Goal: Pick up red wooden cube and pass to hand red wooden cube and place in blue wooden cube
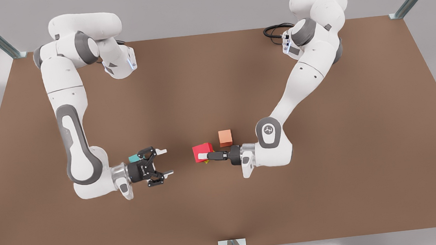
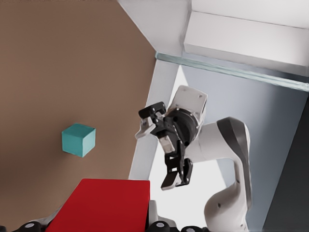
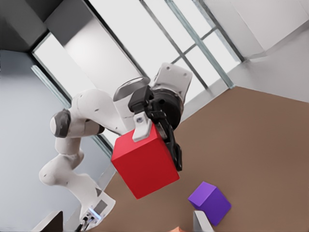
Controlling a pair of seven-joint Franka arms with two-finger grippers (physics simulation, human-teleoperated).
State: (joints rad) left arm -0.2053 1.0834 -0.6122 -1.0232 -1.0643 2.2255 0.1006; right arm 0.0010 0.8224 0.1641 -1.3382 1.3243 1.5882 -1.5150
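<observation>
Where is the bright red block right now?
The red wooden cube is clamped in the left hand on the front view's right, near mid-table beside the pale orange cube, facing the open right hand.

My brown table point(image 1: 214, 79) stretched wide. On it sat the pale orange cube point(image 1: 225, 137) near the middle, the blue wooden cube point(image 2: 78, 139) out by itself, and a purple cube point(image 3: 209, 202) resting flat on the top.
</observation>
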